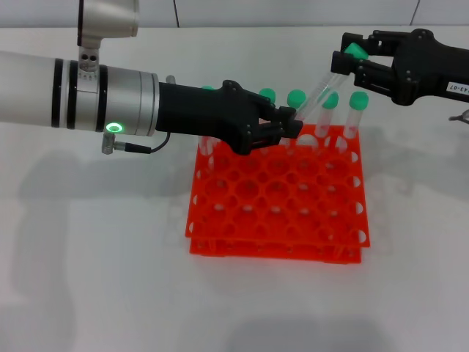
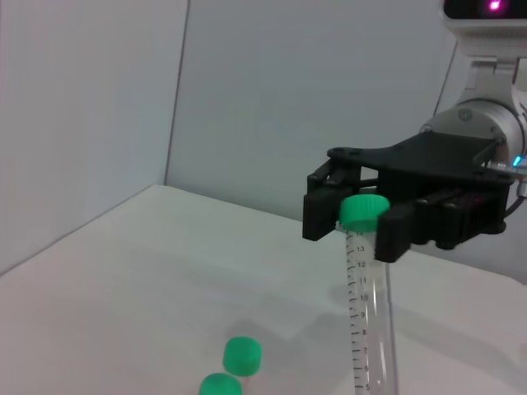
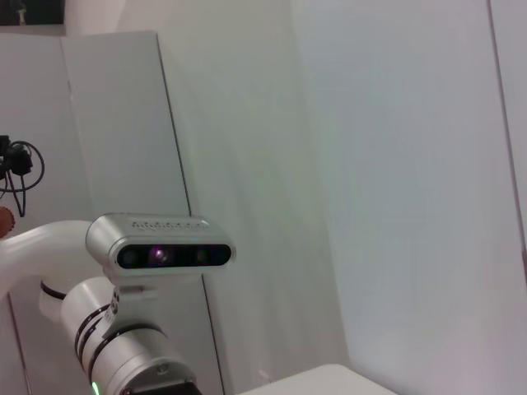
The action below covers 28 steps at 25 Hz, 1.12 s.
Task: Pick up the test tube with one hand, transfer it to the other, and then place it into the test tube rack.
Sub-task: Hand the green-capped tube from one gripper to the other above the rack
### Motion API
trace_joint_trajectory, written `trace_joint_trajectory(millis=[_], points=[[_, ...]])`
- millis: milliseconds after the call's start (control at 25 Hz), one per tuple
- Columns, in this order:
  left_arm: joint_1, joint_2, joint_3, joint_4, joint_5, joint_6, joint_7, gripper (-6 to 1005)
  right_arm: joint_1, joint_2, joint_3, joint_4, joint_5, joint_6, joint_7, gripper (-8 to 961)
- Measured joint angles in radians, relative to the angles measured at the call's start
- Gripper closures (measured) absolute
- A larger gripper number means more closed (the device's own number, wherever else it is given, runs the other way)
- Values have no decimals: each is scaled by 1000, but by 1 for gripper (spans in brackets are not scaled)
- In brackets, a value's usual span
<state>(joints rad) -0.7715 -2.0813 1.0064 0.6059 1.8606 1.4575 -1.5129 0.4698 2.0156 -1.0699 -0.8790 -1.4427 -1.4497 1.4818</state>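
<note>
Above the rack's (image 1: 278, 198) far edge, the test tube (image 1: 316, 95) spans both arms: left end effector (image 1: 287, 123) clamps its base, right end effector (image 1: 350, 62) brackets the cap, allowing handover.

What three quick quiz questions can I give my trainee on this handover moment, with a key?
1. True or false: the test tube stands upright in the test tube rack.
2. Which part of it sits at the right gripper: A the green cap, B the base, C the middle?
3. Fill in: the left gripper holds the tube at its ___ end.
Key: 1 false, it hangs tilted above the rack between both grippers; 2 A; 3 lower.
</note>
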Motion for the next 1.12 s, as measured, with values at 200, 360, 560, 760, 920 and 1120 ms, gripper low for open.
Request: trace_joint_trajectory(millis=[200,360,560,760,920,1120], points=[[1,0,15,0,-18,0,1,811,1,-1,-1,0,5,0,0,593],[2,0,16,0,-20,1,2,811,1,-1,-1,0,5,0,0,626],[4,0,17,0,-22,1,2,810,1,-2,-1,0,6,0,0,653],[7,0,17,0,-23,1,2,810,1,-2,-2,0,6,0,0,663],[8,0,17,4,-24,1,2,810,-1,-2,-2,0,6,0,0,664],[9,0,15,6,-24,1,4,810,-3,-2,-1,0,6,1,0,665]])
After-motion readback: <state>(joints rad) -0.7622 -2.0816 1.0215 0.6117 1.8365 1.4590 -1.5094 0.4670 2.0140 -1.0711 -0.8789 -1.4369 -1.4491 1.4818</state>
